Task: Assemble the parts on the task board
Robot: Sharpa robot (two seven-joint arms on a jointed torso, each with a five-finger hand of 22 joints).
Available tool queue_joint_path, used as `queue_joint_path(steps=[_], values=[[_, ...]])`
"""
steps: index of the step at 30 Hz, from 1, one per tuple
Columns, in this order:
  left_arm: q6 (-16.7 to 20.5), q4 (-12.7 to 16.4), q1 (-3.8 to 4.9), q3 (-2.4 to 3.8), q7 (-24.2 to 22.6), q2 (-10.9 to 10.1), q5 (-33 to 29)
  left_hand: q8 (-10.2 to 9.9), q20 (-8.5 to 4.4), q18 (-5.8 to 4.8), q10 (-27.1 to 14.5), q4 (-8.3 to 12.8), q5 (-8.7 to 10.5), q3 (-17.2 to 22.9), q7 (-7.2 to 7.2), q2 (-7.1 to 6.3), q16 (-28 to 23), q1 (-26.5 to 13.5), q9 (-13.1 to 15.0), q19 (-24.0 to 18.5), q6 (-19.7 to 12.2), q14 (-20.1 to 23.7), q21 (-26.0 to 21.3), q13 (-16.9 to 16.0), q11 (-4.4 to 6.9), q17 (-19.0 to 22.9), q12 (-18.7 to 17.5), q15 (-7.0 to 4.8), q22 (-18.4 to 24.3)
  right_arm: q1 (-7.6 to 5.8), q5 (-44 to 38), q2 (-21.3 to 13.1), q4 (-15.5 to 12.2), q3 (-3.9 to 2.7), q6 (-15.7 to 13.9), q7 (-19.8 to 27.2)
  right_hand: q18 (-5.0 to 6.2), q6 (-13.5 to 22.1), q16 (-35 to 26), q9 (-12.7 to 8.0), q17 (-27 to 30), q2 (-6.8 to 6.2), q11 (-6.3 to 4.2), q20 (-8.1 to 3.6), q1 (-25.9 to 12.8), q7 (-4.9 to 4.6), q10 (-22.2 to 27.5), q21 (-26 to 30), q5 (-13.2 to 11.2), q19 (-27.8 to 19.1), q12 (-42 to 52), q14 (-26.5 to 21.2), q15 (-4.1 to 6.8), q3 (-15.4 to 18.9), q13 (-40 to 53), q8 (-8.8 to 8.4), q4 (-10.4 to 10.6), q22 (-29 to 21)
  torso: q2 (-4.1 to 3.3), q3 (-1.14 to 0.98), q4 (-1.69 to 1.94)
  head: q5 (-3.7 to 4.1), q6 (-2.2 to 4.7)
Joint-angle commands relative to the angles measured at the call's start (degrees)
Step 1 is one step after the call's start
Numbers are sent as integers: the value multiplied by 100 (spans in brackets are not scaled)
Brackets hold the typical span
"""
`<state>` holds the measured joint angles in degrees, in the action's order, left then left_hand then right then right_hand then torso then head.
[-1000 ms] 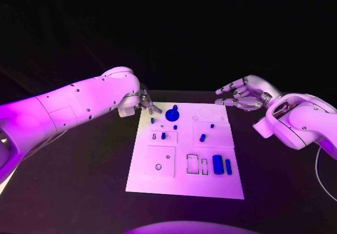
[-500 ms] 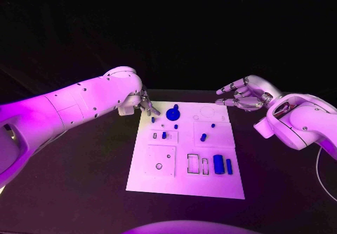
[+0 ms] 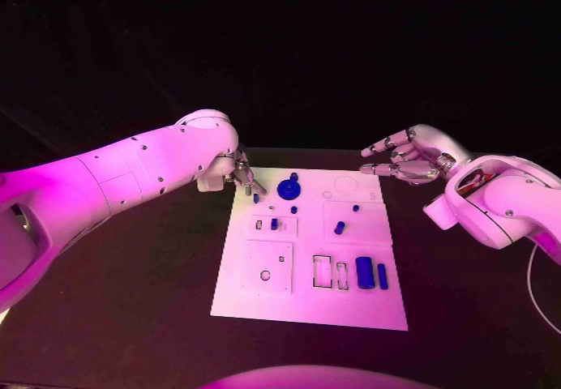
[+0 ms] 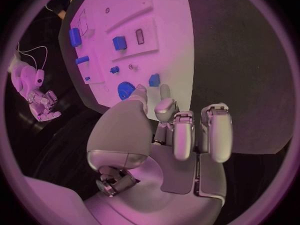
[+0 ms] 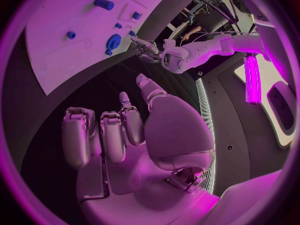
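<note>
While the left hand (image 3: 242, 174) hovers empty-fingered at the task board's (image 3: 306, 312) far left corner near a blue gear (image 3: 288, 192), the right hand (image 3: 404, 162) hangs released beyond the far right corner.

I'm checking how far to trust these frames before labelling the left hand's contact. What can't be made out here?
- Left hand, head view: depth is hard to judge at the fingertips, so contact with the small blue part is unclear.
- Left wrist view: the fingers hide the task board edge beneath them.
</note>
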<state>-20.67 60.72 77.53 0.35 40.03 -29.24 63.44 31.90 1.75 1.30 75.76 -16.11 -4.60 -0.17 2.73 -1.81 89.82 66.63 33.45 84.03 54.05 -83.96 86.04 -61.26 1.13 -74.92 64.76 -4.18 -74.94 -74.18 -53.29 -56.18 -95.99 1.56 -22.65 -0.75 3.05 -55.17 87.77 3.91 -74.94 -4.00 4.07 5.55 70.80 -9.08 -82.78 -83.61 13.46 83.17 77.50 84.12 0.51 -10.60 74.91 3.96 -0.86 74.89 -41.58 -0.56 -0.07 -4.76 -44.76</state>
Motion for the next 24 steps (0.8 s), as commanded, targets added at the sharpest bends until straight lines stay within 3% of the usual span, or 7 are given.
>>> queue_joint_path(steps=[1, 9, 20, 24], values=[[-259, -8, -3, -2, 88, 22, -67, 26, 3, -6, 38, 7, -19, -31, 4, 63, 18, 37, 2, 381, 43, -604, 26, 0, 12, -1508, 24, -40, -1040, 4, -14, 9, 3, 0, 72, 22, 9, -28, -37, 3, -1016, 23, -24, -3, -38, 22, 15, 25, 31, -42, -28, 473, -2, 29, 604, -8, -3, 3, 1, 1, 0, -9, -4], [-239, -23, -13, -6, 89, 48, -86, 30, -11, -5, 46, 45, -28, 4, -5, 190, 18, 191, 0, 380, 48, -604, 20, 9, 23, -1508, 23, -52, -1037, 4, -14, 21, 20, 0, 69, 23, 9, -28, -37, 3, -1016, 23, -24, -3, -38, 22, 15, 25, 31, -42, -28, 473, -2, 29, 604, -8, -3, 3, -1, 3, -2, -8, -16], [-205, -64, -25, -14, 72, 82, -123, 29, -17, -4, 45, 85, -31, 36, -9, 242, 18, 303, -2, 379, 43, -604, 16, 23, 27, -1508, 15, -56, -1035, 6, -14, 35, 31, 0, 73, 23, 9, -29, -36, 3, -1019, 30, -25, -3, -31, 22, 13, 26, 36, -42, -25, 474, -1, 29, 606, -8, -2, 1, -1, 3, -1, -5, -26], [-179, -82, -28, -16, 64, 92, -132, 26, -22, -4, 44, 133, -37, 106, -16, 330, 18, 426, -6, 378, 34, -604, 14, 30, 33, -1508, 10, -62, -1035, 6, -14, 35, 30, 0, 75, 23, 9, -29, -36, 3, -1019, 30, -25, -3, -31, 22, 13, 26, 36, -42, -25, 474, -1, 29, 606, -8, -2, 1, -2, 1, -3, -5, -32]])
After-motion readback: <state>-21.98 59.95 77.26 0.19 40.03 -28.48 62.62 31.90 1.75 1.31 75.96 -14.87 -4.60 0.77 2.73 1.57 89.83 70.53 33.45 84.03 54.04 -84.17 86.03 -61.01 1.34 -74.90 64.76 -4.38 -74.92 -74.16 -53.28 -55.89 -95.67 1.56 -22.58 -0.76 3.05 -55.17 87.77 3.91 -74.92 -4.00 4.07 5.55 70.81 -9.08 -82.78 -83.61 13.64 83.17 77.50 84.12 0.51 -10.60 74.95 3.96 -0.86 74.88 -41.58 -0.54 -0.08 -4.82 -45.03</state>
